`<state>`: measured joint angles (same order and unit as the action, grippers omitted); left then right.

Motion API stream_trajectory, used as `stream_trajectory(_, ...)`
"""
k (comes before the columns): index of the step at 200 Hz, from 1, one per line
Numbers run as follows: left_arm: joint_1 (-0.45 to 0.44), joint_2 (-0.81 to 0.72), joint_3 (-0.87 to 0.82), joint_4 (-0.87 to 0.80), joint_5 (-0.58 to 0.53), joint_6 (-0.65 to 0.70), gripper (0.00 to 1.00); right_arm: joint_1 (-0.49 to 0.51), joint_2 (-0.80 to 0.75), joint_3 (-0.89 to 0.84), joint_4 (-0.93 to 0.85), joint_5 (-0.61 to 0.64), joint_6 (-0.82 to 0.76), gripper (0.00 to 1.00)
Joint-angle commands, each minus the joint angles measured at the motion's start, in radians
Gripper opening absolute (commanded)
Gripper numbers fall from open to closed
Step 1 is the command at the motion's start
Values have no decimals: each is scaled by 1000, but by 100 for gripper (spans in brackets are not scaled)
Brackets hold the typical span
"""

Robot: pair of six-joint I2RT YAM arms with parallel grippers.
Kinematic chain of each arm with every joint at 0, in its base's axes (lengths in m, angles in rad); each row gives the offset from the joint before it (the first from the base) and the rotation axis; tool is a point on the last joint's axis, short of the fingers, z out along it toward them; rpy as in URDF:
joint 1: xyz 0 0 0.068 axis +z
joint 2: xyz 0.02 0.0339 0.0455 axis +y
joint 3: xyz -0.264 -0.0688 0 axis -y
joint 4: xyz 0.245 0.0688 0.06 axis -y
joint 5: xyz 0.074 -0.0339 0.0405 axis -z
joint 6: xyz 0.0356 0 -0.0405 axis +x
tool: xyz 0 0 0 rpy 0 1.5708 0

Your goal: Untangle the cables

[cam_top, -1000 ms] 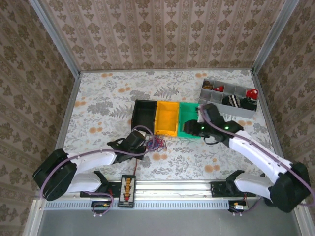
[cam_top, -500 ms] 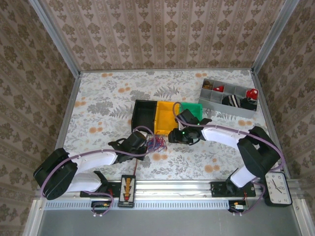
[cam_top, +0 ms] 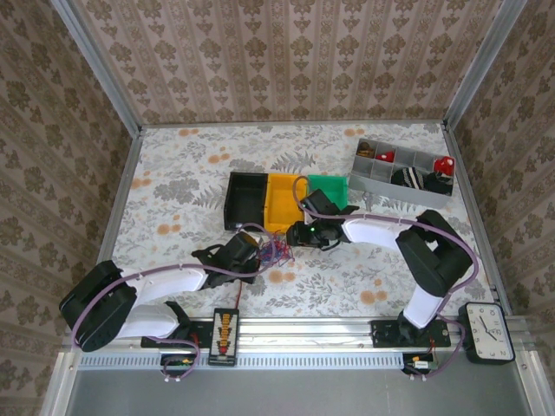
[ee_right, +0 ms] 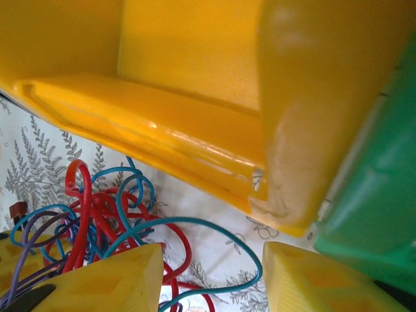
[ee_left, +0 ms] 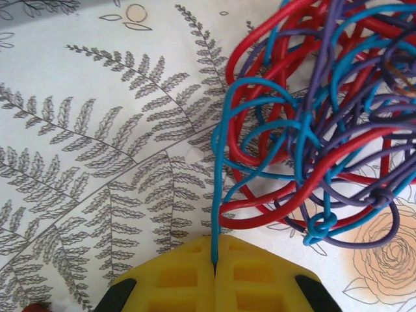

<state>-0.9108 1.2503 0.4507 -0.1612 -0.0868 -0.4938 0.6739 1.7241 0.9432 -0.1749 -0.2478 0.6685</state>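
Cables (ee_left: 312, 130), red, blue and purple, lie in one tangled bunch on the patterned table (ee_left: 78, 130), directly ahead of the left gripper (ee_left: 214, 250) and slightly off to one side of it. Its jaws are pressed fully together, pinching a single blue strand at the seam between the yellow pads (ee_left: 175, 279). That strand runs straight out from the tips into the tangle. At the right gripper (ee_right: 214, 260) the jaws stand part-way apart, with a clear gap between the two yellow fingers (ee_right: 110, 279). The bunch sits beside and over one finger. A blue loop curves across the mouth of the gap, unclamped; contact with either finger cannot be determined. Close ahead of these jaws stands the yellow bin (ee_right: 195, 97), with the green bin (ee_right: 377, 208) against its side. Seen from above, the two grippers face the bunch from opposite sides.
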Motion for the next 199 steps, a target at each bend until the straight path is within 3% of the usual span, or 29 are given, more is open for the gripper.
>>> stream_trajectory(1,-9,-8,19,-11,-5,21,0,42,46,23,-91,77,-9,44)
stream_trajectory(60,-8,-5,22,-14,-21,18,0,87,42,27,-231,335,34,40)
stream_trajectory(117,-7,-2,25,-19,-25,18,0,96,51,26,-253,390,37,40)
stream_trajectory(161,-8,-4,23,-17,-34,15,0,102,17,-12,-264,443,60,5)
stream_trajectory(173,-7,-3,22,-17,-34,13,0,101,-21,-37,-253,454,66,0)
stream_trajectory(199,-7,-2,21,-14,-30,14,0,102,-120,-87,-262,495,74,0)
